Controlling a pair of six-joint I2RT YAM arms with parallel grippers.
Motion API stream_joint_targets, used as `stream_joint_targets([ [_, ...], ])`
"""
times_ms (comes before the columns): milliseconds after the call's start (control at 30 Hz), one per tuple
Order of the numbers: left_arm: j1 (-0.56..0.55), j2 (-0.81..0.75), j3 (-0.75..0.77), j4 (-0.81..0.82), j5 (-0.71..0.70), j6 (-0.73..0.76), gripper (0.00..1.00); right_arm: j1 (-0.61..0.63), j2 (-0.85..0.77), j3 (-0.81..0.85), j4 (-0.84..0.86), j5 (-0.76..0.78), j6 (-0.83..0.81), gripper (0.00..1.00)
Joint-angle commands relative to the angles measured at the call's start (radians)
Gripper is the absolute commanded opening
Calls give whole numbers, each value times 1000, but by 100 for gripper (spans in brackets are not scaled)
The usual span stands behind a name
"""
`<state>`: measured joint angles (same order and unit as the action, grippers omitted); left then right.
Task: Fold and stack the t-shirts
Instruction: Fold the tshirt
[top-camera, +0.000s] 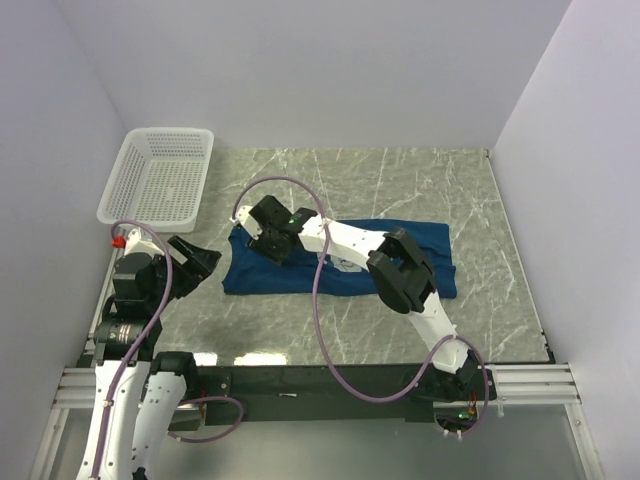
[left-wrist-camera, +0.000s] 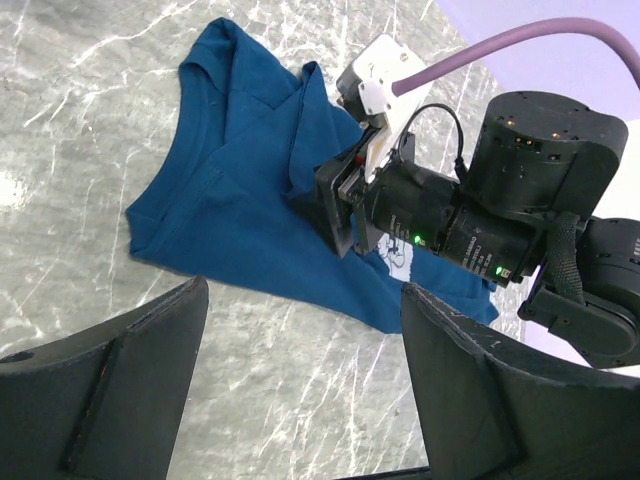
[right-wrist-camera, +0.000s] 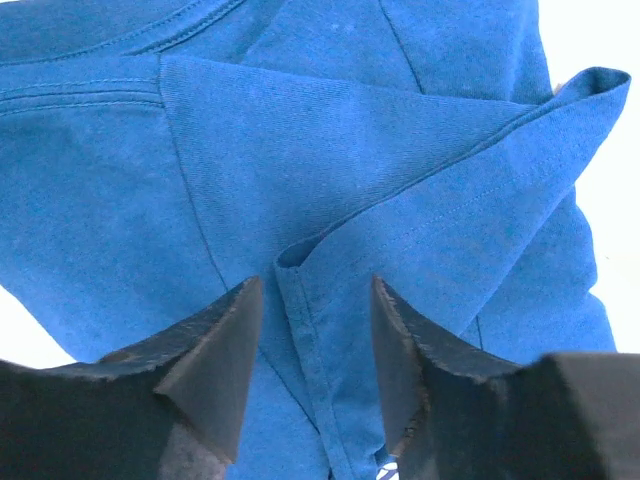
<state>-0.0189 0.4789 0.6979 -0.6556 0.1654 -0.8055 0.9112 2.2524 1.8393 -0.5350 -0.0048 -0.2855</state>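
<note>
One blue t-shirt lies spread lengthwise on the marble table, partly folded, with a bit of pale print showing under the right arm. My right gripper reaches across to the shirt's left end. In the right wrist view its jaws stand open astride a raised folded hem of the t-shirt, with a gap on both sides. My left gripper hangs just left of the shirt. It is wide open over bare marble, nothing between its fingers, facing the t-shirt.
A white mesh basket stands at the back left corner by the left wall. Purple cables loop from both arms over the table's front. White walls close in the left, back and right sides.
</note>
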Motion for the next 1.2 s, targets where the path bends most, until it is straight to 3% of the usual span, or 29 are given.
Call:
stream_joint_targets([
  [0, 4, -22, -3, -9, -17, 8, 83, 5, 9, 46, -8, 40, 19, 53],
  [333, 5, -23, -1, -10, 0, 14, 83, 29, 19, 24, -14, 14, 20, 45],
  [700, 5, -22, 3, -16, 0, 23, 83, 8, 0, 43, -28, 48, 17, 8],
  [1000, 5, -19, -1, -4, 26, 8, 82, -174, -146, -11, 18, 181, 9, 0],
  [1100, 5, -16, -12, 17, 57, -7, 82, -248, -180, -90, 61, 279, -10, 10],
  [1133, 5, -13, -17, 22, 65, -14, 82, -262, -194, -107, 75, 288, -17, 24],
  [1167, 5, -11, -26, 33, 86, -23, 83, -274, -223, -121, 79, 281, -27, 62],
])
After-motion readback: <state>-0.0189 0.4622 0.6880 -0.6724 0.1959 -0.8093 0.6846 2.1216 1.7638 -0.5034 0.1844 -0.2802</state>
